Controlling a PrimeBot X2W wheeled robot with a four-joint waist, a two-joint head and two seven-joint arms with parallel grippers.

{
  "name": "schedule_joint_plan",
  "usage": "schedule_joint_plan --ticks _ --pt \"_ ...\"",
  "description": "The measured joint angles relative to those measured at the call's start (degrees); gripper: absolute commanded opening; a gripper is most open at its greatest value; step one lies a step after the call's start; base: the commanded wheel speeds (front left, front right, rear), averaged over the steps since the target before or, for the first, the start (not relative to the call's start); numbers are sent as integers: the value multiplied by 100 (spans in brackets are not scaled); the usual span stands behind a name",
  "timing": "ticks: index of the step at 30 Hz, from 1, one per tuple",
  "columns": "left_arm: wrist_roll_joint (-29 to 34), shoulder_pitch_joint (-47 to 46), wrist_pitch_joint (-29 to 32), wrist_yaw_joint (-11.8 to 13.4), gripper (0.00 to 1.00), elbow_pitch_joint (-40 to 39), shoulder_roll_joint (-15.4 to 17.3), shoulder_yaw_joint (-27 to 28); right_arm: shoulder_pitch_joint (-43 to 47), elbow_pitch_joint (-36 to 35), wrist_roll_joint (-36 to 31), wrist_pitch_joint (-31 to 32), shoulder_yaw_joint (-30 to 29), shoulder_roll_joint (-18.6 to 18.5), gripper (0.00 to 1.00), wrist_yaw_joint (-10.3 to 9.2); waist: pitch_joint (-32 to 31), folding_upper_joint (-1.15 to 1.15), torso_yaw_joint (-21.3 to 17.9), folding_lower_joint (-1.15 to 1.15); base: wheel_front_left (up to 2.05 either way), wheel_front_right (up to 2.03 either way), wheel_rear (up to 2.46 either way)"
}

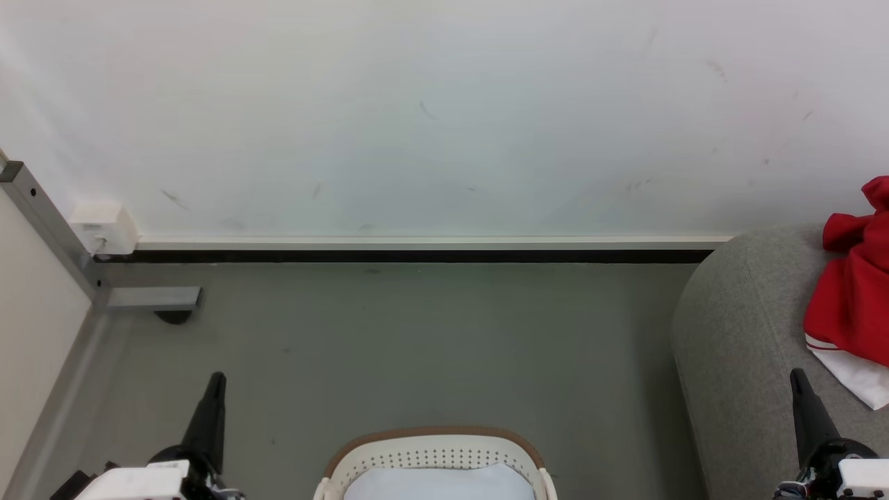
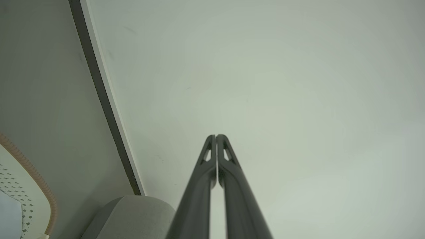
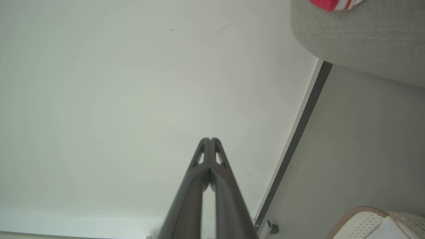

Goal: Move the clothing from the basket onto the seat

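The red clothing (image 1: 853,305), with its white striped-edged section low down, lies on the light grey seat (image 1: 736,347) at the right edge of the head view. A sliver of that clothing (image 3: 332,4) tops the seat (image 3: 358,36) in the right wrist view. The cream basket (image 1: 434,455) with a brown rim stands at bottom centre, a pale bluish-white cloth (image 1: 437,484) inside. My left gripper (image 1: 217,378) is shut and empty at lower left, well left of the basket. My right gripper (image 1: 796,375) is shut and empty over the seat. Both fingertip pairs touch (image 2: 215,136) (image 3: 210,139).
A white wall with a black baseboard (image 1: 417,255) runs across the back. A grey metal frame foot (image 1: 153,298) and a white box (image 1: 104,228) sit at the left corner. Grey floor (image 1: 417,347) lies between basket and wall.
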Motion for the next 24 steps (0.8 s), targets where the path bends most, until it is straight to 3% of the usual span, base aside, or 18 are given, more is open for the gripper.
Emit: schedule_joint_plan --ticks 24 --pt "-51 -8 26 -24 0 4 -16 25 -4 4 46 31 -35 21 0 0 0 0 2 0 0 0 0"
